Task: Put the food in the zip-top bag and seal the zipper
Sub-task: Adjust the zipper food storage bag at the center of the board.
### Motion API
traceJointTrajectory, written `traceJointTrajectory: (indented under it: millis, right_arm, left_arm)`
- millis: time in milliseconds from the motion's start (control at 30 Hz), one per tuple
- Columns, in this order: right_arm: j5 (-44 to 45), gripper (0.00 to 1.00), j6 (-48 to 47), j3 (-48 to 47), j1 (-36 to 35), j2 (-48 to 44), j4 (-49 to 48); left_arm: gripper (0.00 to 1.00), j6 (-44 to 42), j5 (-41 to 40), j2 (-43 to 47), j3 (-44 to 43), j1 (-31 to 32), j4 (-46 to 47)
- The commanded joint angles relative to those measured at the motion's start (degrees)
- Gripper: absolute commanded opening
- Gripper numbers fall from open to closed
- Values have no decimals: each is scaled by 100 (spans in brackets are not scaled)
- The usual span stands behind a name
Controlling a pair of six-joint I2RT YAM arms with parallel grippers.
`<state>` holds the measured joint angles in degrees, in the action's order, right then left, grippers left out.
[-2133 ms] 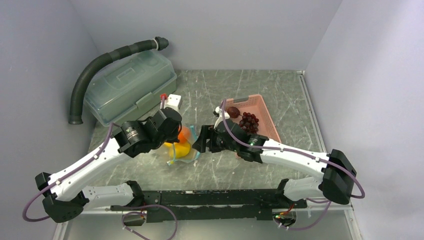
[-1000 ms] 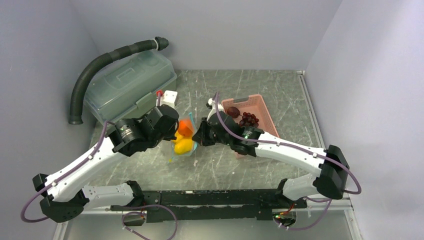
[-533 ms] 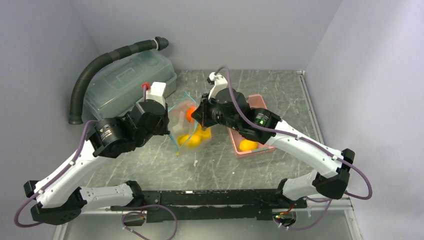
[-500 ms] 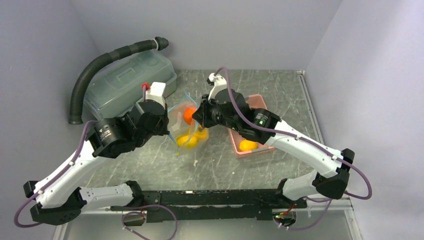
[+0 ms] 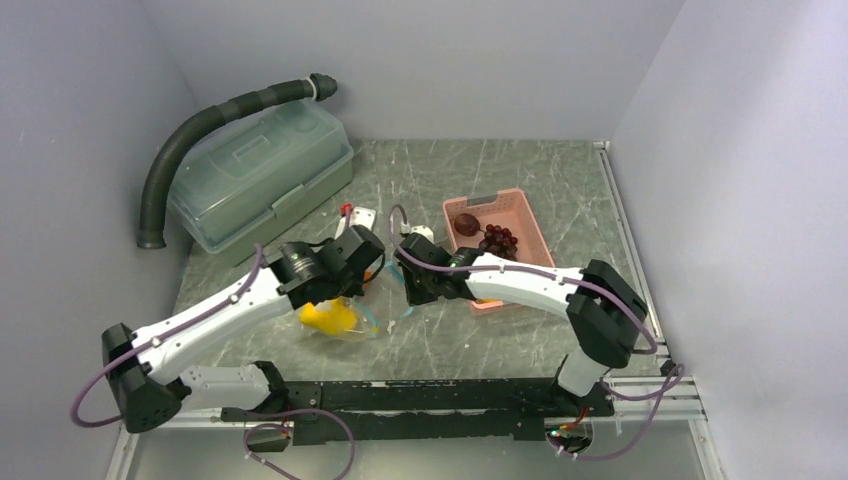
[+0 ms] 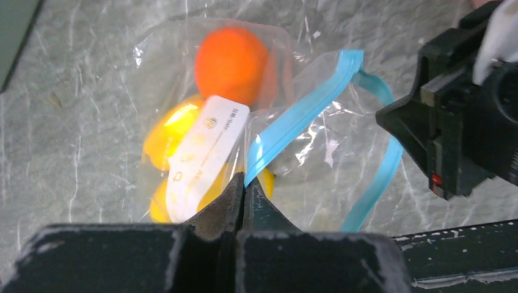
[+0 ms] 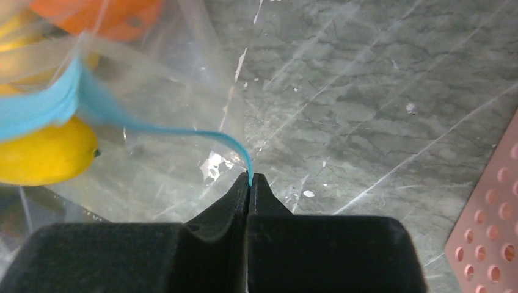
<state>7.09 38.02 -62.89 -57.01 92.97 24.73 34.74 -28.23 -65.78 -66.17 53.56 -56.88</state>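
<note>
The clear zip-top bag (image 6: 201,116) sags onto the table (image 5: 450,180) between my two grippers, with a round orange (image 6: 231,58) and yellow oval pieces (image 6: 168,131) inside, behind a white label (image 6: 207,152). Its teal zipper (image 6: 305,107) gapes open in a loop. My left gripper (image 6: 243,182) is shut on one end of the strip. My right gripper (image 7: 250,179) is shut on the other side of the zipper (image 7: 183,133). From above, the left gripper (image 5: 365,278) and right gripper (image 5: 405,290) sit close together over the bag (image 5: 340,318). A grape bunch (image 5: 497,241) and a dark round fruit (image 5: 466,222) lie in the pink basket (image 5: 530,225).
A translucent green-grey lidded box (image 5: 262,175) stands at the back left with a black corrugated hose (image 5: 200,125) curving over it. The pink basket's corner (image 7: 495,213) lies just right of my right gripper. Grey walls close in the table on three sides.
Both arms have come down and toward the near edge, bringing the lifted bag back to the table. The fruits have settled low in it. Both grips stay shut on the zipper.
</note>
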Motion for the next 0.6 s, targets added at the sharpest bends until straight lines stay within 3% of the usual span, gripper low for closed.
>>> traceJointTrajectory:
  millis: [0,300,567]
  right_arm:
    - [-106,0,62,-309,-3,-439,-290]
    - [360,0,-134,-681,-3,-1807,151]
    - [436,0,-89,-575,-3,-2144,276]
  left_arm:
    - [0,128,173,-25,-225,-115,256]
    - [2,-266,321,432,-1381,-117,-59]
    - [2,-50,411,464,-842,-119,232]
